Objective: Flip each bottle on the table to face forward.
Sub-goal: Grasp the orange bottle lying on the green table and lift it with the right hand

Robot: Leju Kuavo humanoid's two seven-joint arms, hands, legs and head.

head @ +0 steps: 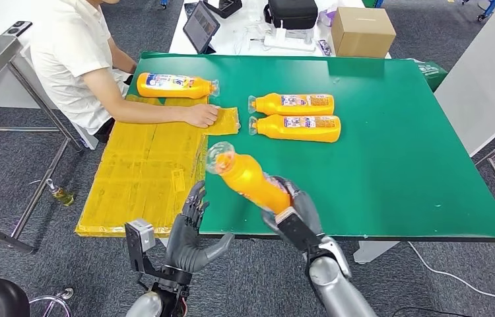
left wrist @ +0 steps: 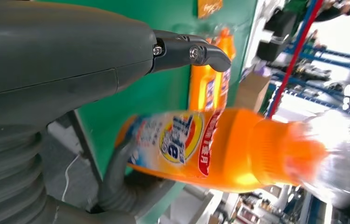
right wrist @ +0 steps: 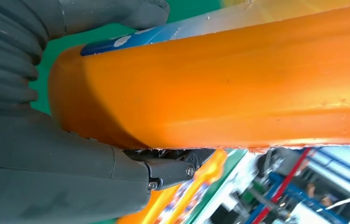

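Right hand [head: 296, 212] grips the raised bottle [head: 251, 179]; left wrist view shows its label [left wrist: 181, 139].

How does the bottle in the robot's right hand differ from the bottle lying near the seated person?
The held bottle is lifted off the green table in the right hand; the bottle near the person lies flat on the table, touched by no hand. The held bottle tilts with its clear cap pointing up and left; the other lies level, cap pointing right. Both are orange with clear caps and printed labels.
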